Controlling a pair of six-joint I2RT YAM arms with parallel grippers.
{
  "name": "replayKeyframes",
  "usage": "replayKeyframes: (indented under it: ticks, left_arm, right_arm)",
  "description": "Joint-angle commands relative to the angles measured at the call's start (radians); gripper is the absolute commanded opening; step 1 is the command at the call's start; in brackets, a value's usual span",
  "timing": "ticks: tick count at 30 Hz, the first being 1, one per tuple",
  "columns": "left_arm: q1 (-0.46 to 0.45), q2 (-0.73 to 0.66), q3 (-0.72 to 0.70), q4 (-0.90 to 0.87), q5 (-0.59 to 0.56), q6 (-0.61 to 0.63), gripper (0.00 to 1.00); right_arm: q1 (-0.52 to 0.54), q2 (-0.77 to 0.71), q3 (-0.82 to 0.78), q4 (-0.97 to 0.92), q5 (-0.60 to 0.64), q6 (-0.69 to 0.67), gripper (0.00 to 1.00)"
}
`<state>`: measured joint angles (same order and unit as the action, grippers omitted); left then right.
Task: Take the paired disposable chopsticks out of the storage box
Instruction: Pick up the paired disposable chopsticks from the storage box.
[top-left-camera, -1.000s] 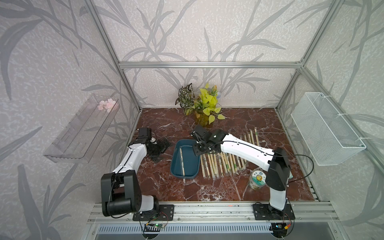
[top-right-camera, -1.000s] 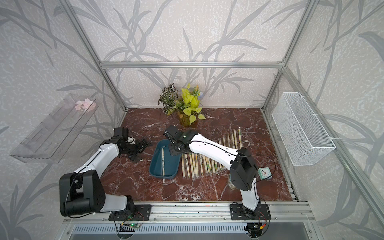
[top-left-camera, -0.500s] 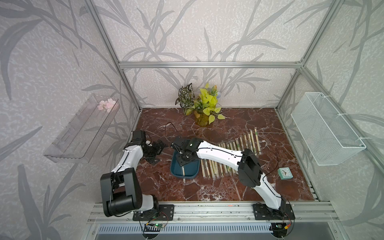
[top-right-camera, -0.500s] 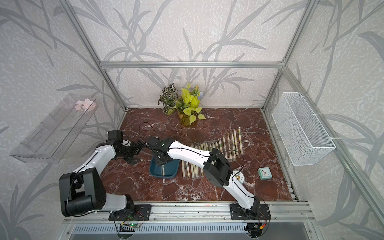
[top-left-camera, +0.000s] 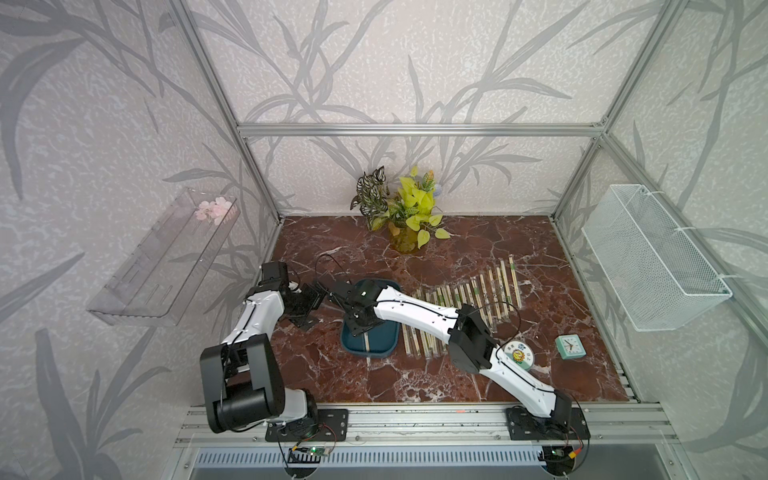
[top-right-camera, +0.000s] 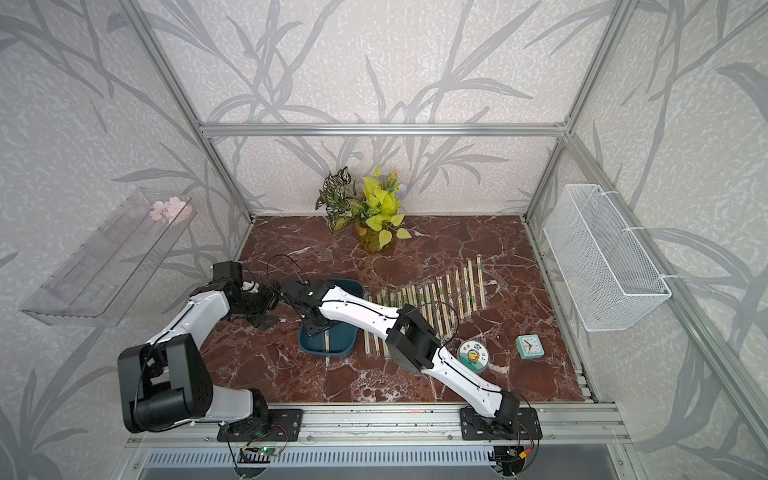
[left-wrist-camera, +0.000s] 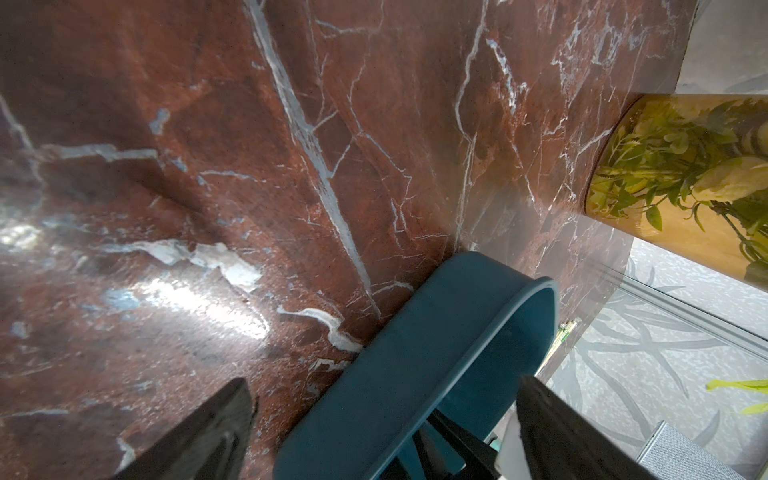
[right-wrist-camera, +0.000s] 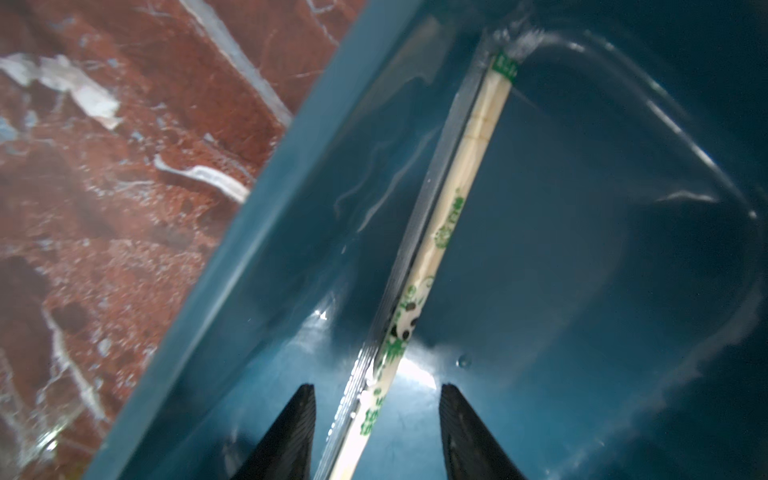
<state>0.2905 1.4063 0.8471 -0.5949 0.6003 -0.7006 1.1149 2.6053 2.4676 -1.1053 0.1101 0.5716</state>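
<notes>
Both top views first: can spot the storage box (top-left-camera: 384, 338) sitting mid-way across the red marble table (top-left-camera: 332, 374), with a lone chopstick pair (top-left-camera: 367, 343) lying lengthwise inside. Right of the box, a row of chopstick pairs (top-left-camera: 492, 291) laid side by side on the marble, slanting from near the box out to the far right. Got the right gripper (top-left-camera: 359, 328) stretched across that row, tip down inside the box over the lone pair. Got the left gripper (top-left-camera: 312, 308) sitting just left of the box, jaws spread wide, holding nothing. Also around: potted plant (top-left-camera: 405, 216) at the far wall, round tin (top-left-camera: 518, 355) and small green clock (top-left-camera: 570, 347) near right, wire basket (top-left-camera: 652, 266) on the right wall, clear shelf (top-left-camera: 162, 266) on the left wall. Over to the left wrist view: two dark fingers (left-wrist-camera: 199, 440) set far apart, the box's rounded corner showing between them, can't tell about contact. Then the right wrist view: fingers (right-wrist-camera: 286, 440) partly spread inside the box, straddling the sleeved pair lying on the teal floor, clear gap either side, nothing pinched yet.
</notes>
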Motion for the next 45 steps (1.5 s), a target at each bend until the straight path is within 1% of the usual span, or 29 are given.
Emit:
replayKeyframes:
  ticks: [1,8,11,16,19,23,29,36,37,39,45]
  left_arm:
    - [0.007,-0.005,-0.012,-0.009,0.012,0.012,1.00]
    - [0.009,0.001,-0.016,-0.007,0.010,0.010,1.00]
    - [0.009,0.005,-0.016,-0.004,0.012,0.009,1.00]
    - [0.009,0.006,-0.015,-0.001,0.011,0.009,1.00]
    - [0.010,0.009,-0.015,-0.001,0.014,0.012,1.00]
    - [0.010,0.010,-0.013,-0.005,0.018,0.019,1.00]
    - [0.010,0.013,-0.005,-0.005,0.029,0.033,1.00]
    - [0.010,0.010,0.020,-0.007,0.040,0.047,1.00]
    - [0.010,0.011,0.023,-0.008,0.042,0.047,1.00]
    - [0.010,0.017,0.030,-0.009,0.045,0.050,1.00]
    - [0.010,0.023,0.049,-0.009,0.054,0.055,1.00]
  right_arm:
    - [0.006,0.052,0.056,-0.082,0.043,-0.002,0.49]
    - [0.005,0.102,0.088,-0.103,0.051,0.010,0.45]
    - [0.005,0.109,0.094,-0.099,0.045,0.011,0.39]
    - [0.004,0.115,0.098,-0.091,0.031,0.013,0.23]
    - [0.000,0.113,0.098,-0.088,0.022,0.016,0.16]
    - [-0.005,0.102,0.098,-0.089,0.012,0.029,0.10]
    - [-0.019,0.055,0.085,-0.093,0.003,0.050,0.08]
    - [-0.041,-0.044,0.021,-0.066,0.004,0.059,0.05]
    - [-0.045,-0.060,0.012,-0.059,0.003,0.090,0.05]
    - [-0.052,-0.083,-0.003,-0.048,0.000,0.097,0.05]
    - [-0.074,-0.145,-0.008,-0.035,0.004,0.106,0.03]
